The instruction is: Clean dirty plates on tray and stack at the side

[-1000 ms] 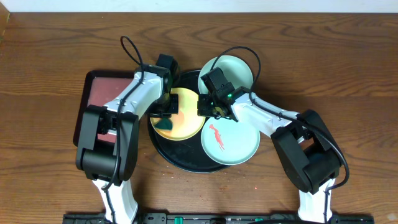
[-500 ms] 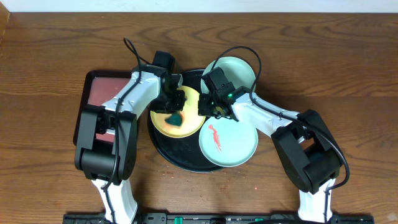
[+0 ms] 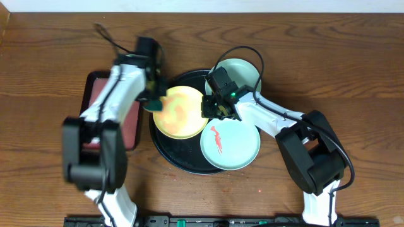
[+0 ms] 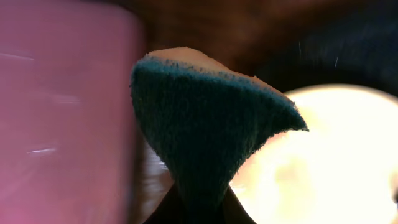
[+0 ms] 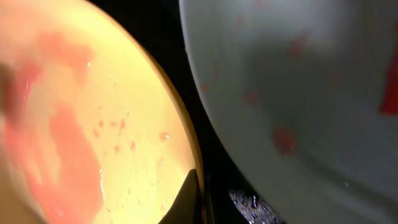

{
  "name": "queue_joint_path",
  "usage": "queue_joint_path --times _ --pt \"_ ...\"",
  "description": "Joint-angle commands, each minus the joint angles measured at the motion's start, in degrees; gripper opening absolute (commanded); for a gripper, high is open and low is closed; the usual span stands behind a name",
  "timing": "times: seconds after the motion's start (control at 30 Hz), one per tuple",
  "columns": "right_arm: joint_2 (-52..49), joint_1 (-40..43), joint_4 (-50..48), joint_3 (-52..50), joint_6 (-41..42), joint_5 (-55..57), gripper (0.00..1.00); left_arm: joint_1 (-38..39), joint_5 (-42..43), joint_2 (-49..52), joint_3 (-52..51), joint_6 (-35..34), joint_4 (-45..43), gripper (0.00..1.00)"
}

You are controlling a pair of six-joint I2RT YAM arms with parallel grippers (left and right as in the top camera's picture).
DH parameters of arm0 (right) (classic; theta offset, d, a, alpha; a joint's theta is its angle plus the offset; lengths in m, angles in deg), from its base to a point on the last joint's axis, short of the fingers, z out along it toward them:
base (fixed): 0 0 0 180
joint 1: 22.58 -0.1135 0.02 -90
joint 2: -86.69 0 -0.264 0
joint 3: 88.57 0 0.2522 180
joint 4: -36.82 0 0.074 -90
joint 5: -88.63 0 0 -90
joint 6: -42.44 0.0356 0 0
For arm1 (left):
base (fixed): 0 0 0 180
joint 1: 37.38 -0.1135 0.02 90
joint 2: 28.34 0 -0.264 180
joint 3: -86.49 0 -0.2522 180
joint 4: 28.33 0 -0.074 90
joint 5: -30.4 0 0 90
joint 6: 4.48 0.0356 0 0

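Brown wooden table [image 3: 328,50], grain running sideways. Directly on it: black tray [image 3: 167,151], under right gripper [image 3: 211,108] and reaching across to left gripper [image 3: 151,101]. Red tray [image 3: 95,91] just outboard of left gripper, close beside black tray, contact unclear. Tiny red specks [image 3: 261,189] on bare wood, nearer the robot than either gripper.
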Motion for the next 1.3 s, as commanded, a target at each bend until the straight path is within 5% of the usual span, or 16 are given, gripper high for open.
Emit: queue_joint_path --times 0.0,0.4,0.63,1.27 --pt "-0.9 0.3 2.6 3.2 -5.1 -0.7 0.01 -3.6 -2.6 -8.3 2.6 -1.2 1.8 0.07" --pt "-0.9 -3.3 19.8 20.9 -16.9 12.5 0.01 -14.7 -2.6 -15.0 2.2 -1.2 6.6 0.07" --pt "-0.9 -7.5 29.0 29.3 -22.3 31.3 0.01 -16.5 -2.6 -14.9 -0.2 -1.1 7.1 0.07" --pt "-0.9 -23.0 33.8 33.2 -22.5 76.5 0.01 -16.5 -2.6 -13.6 -1.2 -1.2 7.1 0.08"
